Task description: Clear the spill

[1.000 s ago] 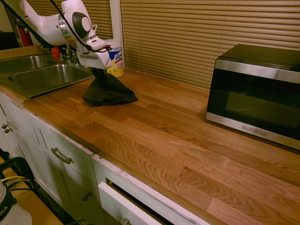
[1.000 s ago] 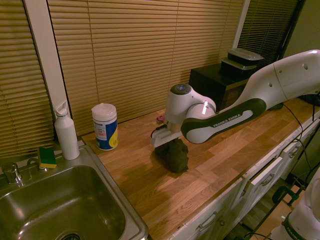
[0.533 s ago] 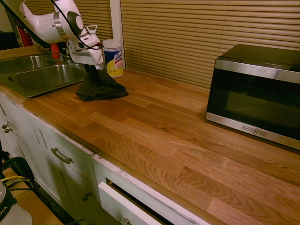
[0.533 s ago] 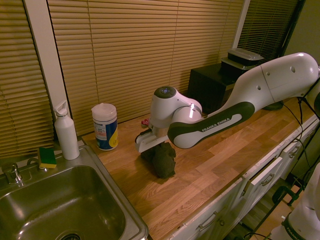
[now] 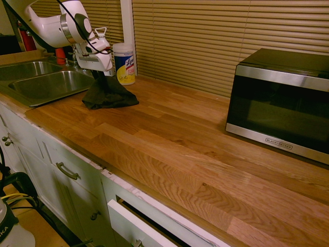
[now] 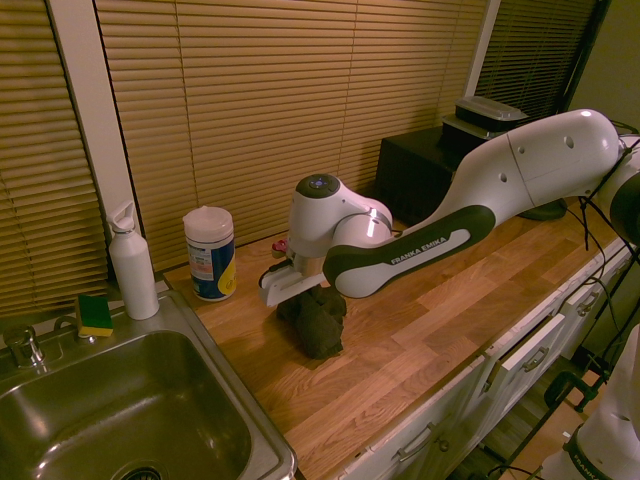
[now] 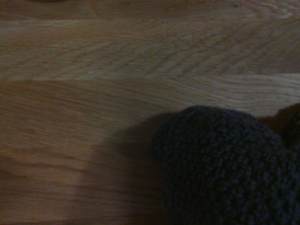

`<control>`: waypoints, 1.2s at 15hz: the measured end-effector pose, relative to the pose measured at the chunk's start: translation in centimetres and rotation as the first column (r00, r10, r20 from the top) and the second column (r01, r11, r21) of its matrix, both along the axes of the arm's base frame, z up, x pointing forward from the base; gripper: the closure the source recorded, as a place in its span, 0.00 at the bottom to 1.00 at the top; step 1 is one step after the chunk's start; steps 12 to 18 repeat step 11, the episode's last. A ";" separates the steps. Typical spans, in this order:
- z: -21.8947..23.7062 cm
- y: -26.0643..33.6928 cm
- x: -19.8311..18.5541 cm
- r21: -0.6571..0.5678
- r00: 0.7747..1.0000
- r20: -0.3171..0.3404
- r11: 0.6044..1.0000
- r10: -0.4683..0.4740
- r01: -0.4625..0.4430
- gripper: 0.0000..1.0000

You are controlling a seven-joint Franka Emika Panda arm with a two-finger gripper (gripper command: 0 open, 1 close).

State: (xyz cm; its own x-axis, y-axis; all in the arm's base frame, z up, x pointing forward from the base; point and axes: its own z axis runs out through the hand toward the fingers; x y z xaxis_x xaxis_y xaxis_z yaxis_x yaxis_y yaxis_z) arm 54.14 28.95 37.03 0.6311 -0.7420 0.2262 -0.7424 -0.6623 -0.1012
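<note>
Cloth (image 5: 109, 95) dragged sinkward by claw (image 5: 97, 73), near sink (image 5: 49, 87) edge

The dark cloth (image 5: 109, 95) hides the gripper's fingertips and any spill beneath it; the microwave (image 5: 280, 103) is cut off.

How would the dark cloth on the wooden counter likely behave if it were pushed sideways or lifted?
The dark cloth is probably floppy: it hangs in a bunched cone from the gripper and spreads onto the counter. Its nubby weave suggests it drags rather than slides. Lifted, it would likely droop, seeming light.
</note>
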 end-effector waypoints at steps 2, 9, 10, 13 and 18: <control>0.4 0.8 -0.2 -0.001 1.000 0.001 1.000 -0.003 0.003 0.00; 3.8 2.4 -2.1 -0.008 0.999 0.022 0.999 -0.033 0.034 0.00; 4.9 2.7 -2.8 -0.011 0.999 0.032 0.999 -0.041 0.041 0.00; 5.8 2.9 -3.4 -0.015 0.998 0.042 0.999 -0.048 0.049 0.00; 5.8 2.9 -3.4 -0.015 0.998 0.042 0.999 -0.048 0.049 0.00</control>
